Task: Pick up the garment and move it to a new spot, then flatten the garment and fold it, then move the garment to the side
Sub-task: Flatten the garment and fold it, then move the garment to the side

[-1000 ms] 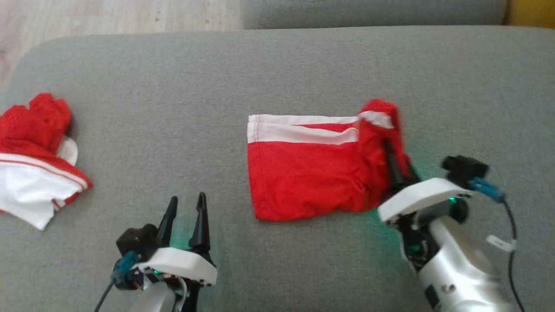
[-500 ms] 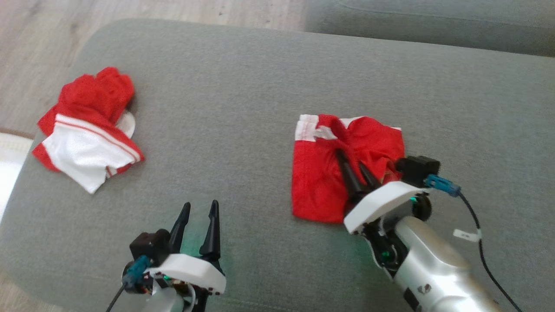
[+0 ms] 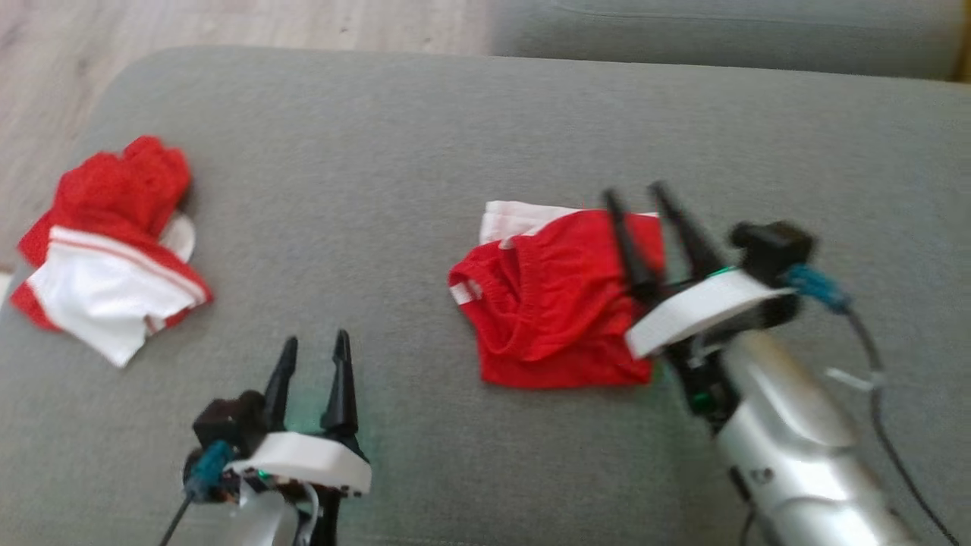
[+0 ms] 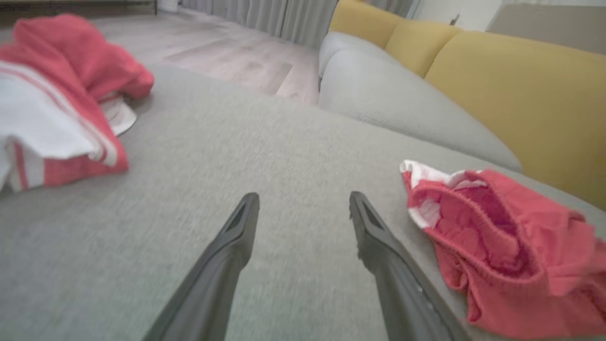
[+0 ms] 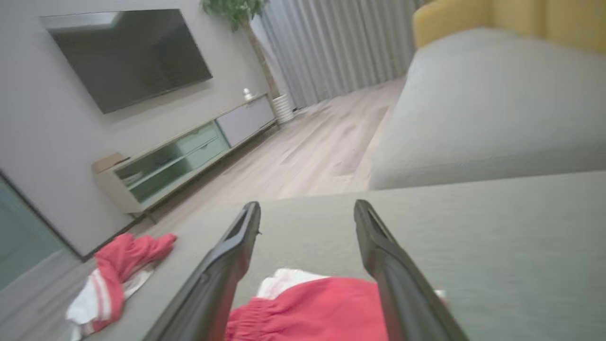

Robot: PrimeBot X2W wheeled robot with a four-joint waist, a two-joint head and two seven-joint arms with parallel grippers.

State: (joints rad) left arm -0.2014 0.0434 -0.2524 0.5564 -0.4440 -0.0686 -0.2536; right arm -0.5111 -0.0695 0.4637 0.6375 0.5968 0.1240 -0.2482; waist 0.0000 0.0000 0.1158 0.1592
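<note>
The garment (image 3: pixel 554 303) lies folded right of centre on the grey cushion (image 3: pixel 379 152), squarish with no clear long axis, white edge far, ribbed opening facing left; the right gripper (image 3: pixel 634 191) is over its right edge, fingers apart, empty; the left gripper (image 3: pixel 315 341) is spread near the front; another garment (image 3: pixel 114 250) lies crumpled far left.

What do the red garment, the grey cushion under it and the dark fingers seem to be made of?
Red garment: thin, soft knit, probably synthetic jersey. It crumples into loose folds and has a gathered stitched edge.
Grey cushion: matte woven upholstery fabric with a fine heathered weave.
Dark fingers: probably hard moulded plastic with a smooth, semi-matte finish, judging by the tapering shape and faint sheen.
</note>
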